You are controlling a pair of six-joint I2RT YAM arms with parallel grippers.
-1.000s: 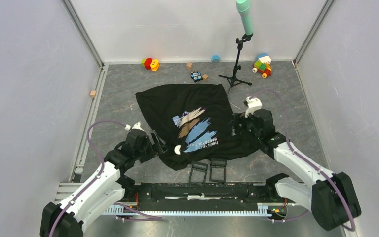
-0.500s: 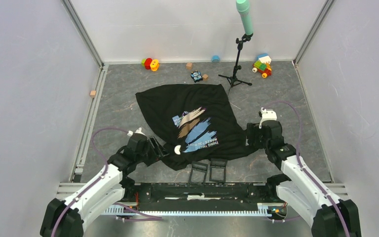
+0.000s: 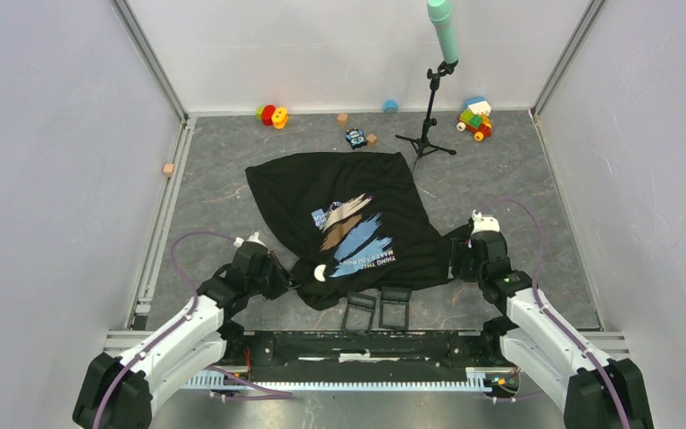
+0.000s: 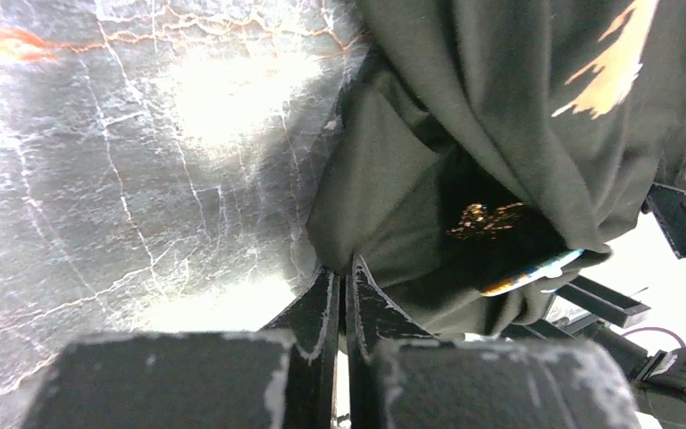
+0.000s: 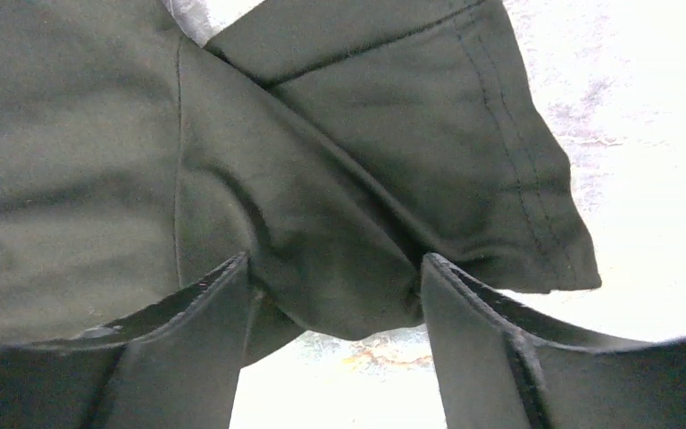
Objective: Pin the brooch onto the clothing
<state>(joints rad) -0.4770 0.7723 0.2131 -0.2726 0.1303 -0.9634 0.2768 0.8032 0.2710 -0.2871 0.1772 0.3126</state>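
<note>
The black T-shirt (image 3: 348, 192) lies spread, rumpled, in the middle of the grey table (image 3: 223, 179), its chest print of blue and tan strokes with white lettering facing up. A small white piece (image 3: 321, 271) rests on the cloth near the shirt's near-left edge; whether this is the brooch cannot be told.

At that near-left edge the left hand (image 3: 293, 277) is closed tight. In its wrist view the two fingers (image 4: 322, 308) are pressed together with a fold of the shirt's edge pinched at their tips, and the rest of the cloth bunches up beyond them.

On the shirt's near-right side the right hand (image 3: 458, 259) sits low at a sleeve. Its fingers (image 5: 464, 322) stand well apart with a thick fold of the black fabric between them; it has not closed on the cloth.

Just beside the shirt's near hem lie two small black frames (image 3: 377, 308). Beyond the far-right corner of the shirt stands a black tripod stand (image 3: 428, 134) with a teal top. Along the far edge of the table sit small coloured toys (image 3: 271, 114), and a wooden cube (image 3: 169, 169) lies at the left edge.
</note>
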